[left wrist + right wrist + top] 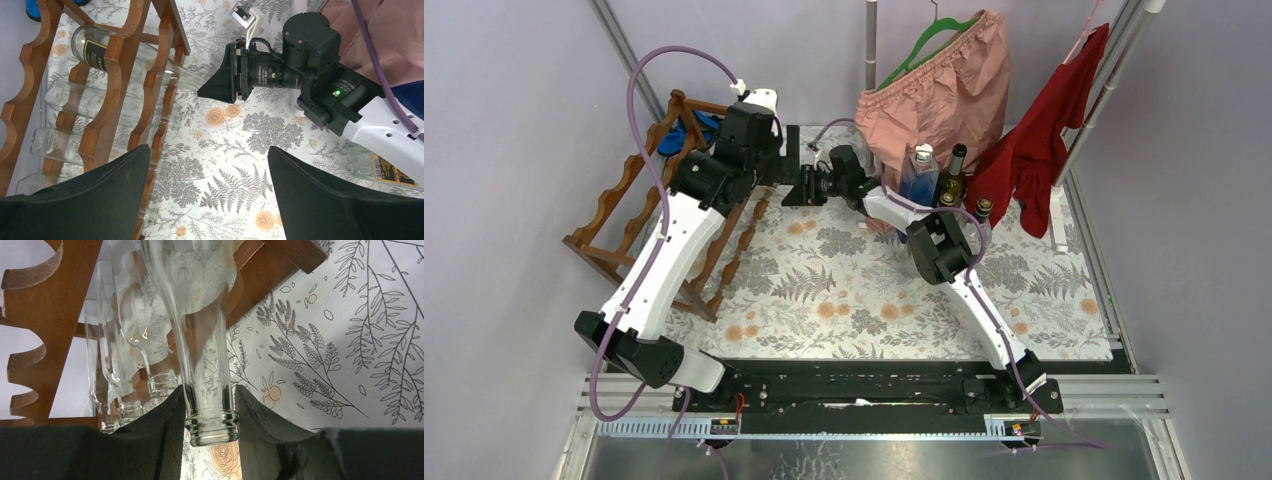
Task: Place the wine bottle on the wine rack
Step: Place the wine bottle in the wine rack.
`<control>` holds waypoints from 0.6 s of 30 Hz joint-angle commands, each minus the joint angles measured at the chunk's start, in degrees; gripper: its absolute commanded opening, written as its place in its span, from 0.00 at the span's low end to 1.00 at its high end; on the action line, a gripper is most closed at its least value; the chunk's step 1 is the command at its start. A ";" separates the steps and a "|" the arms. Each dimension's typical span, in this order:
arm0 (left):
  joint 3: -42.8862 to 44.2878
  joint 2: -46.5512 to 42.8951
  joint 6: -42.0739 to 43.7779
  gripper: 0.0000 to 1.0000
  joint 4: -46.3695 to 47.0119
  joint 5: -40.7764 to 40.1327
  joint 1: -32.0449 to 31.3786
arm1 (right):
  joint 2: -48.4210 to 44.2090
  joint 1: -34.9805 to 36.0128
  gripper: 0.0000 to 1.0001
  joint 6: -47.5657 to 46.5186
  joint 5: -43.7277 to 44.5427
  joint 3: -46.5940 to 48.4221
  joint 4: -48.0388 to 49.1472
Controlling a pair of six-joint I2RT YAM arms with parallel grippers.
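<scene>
The reddish-brown wine rack [619, 215] stands at the left on the floral cloth. A clear wine bottle [95, 46] with a black label lies in a top slot of the rack [150, 60], its neck pointing right. My right gripper [210, 412] is shut on that bottle's neck [207, 390] just behind the lip; it also shows in the left wrist view [217, 86] and the top view [807, 187]. My left gripper [207, 187] is open and empty, hovering above the cloth beside the rack's right side.
Several other clear bottles [75, 100] lie in lower rack slots. A blue bottle [921, 170] and dark bottles [954, 172] stand at back right under pink shorts [944, 90] and a red garment [1044, 130]. A labelled bottle [385, 167] stands by the right arm.
</scene>
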 commanded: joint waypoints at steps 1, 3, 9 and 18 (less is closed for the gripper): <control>-0.44 -0.61 1.50 0.94 -0.25 -0.08 0.85 | 1.54 3.04 0.00 -1.87 10.90 -1.66 -12.09; -0.56 -0.61 1.70 0.94 -0.33 -0.12 0.87 | 1.41 3.06 0.01 -2.03 10.90 -2.35 -12.54; -2.27 -1.21 2.03 0.95 -0.34 -1.64 1.45 | -3.30 2.93 0.00 -0.69 9.35 -12.89 -4.39; -2.87 -1.36 2.30 0.95 -0.34 -0.65 2.41 | -8.46 2.86 0.00 -0.57 11.43 -22.21 1.79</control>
